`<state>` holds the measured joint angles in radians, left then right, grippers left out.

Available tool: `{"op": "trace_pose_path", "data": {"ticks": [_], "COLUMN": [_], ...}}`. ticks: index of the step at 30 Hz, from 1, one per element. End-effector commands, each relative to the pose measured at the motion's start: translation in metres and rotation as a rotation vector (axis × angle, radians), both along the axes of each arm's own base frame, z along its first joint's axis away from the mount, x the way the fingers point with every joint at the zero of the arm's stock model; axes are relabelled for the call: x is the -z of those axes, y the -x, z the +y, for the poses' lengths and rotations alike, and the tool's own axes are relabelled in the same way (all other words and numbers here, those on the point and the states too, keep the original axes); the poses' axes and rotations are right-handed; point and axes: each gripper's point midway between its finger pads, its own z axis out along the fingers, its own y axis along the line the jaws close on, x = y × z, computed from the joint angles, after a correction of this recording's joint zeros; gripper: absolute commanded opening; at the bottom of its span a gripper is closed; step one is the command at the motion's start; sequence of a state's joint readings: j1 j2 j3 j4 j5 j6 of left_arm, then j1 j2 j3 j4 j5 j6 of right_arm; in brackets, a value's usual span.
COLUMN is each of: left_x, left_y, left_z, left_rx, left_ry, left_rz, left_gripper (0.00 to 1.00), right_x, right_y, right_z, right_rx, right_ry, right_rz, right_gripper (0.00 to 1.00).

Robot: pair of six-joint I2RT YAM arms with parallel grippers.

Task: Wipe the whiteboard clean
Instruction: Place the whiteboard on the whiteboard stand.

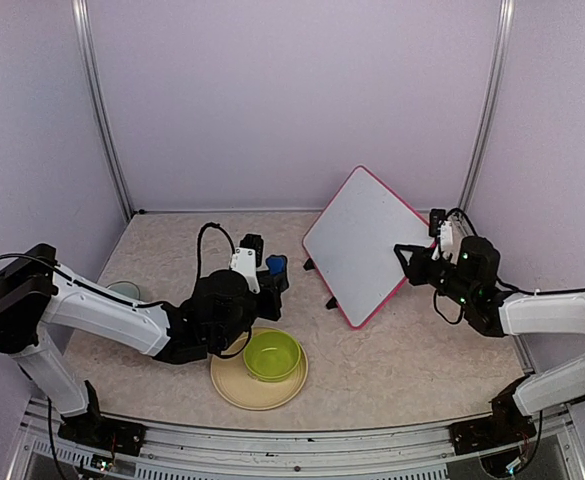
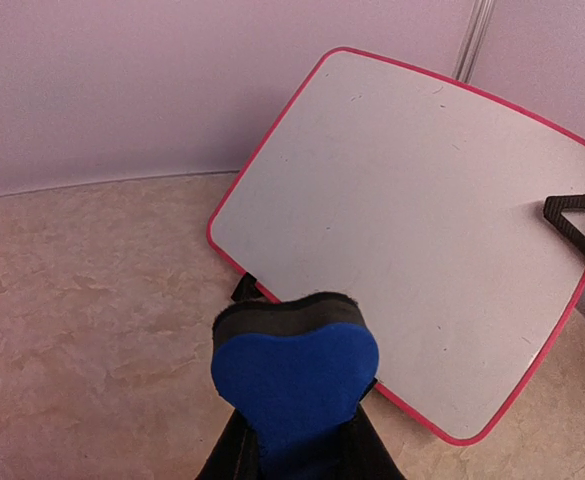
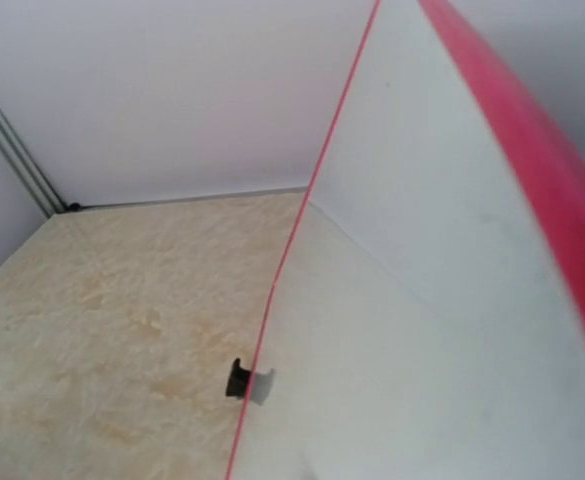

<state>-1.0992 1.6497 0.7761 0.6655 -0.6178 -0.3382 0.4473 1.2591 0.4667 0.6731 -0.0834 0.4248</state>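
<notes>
Now facing a whiteboard [image 1: 367,245] wiped clean, propped tilted on its black feet right of centre on the counter [image 1: 392,350].
Clamps a blue eraser [image 2: 294,385] between the closed left fingers [image 2: 230,462], just short of the board's lower-left edge and apart from it. Reaches with the right fingers [image 2: 555,209] to the board's right edge, open or gripping impossible to tell. Keeps a green bowl [image 1: 272,355] on a tan plate [image 1: 234,385] beside the left arm.
</notes>
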Motion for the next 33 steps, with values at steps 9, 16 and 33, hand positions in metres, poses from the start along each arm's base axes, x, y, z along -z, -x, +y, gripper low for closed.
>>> {"op": "trace_pose_path", "data": {"ticks": [9, 16, 33], "left_x": [-0.015, -0.015, -0.017], "left_y": [-0.001, 0.000, 0.000], "left_z": [0.004, 0.005, 0.003], "left_rx": [-0.015, -0.015, -0.009], "left_ry": [0.054, 0.054, 0.057], "left_rz": [-0.018, -0.017, -0.022], "left_gripper": [0.02, 0.02, 0.02], "right_x": [-0.023, -0.021, -0.022], "right_y": [-0.007, 0.001, 0.040], "right_z": [-0.011, -0.025, -0.080], "right_rx": [0.028, 0.081, 0.304], "right_ry": [-0.025, -0.034, -0.091], "right_rz": [-0.058, -0.033, 0.044], "right_gripper": [0.42, 0.62, 0.87]}}
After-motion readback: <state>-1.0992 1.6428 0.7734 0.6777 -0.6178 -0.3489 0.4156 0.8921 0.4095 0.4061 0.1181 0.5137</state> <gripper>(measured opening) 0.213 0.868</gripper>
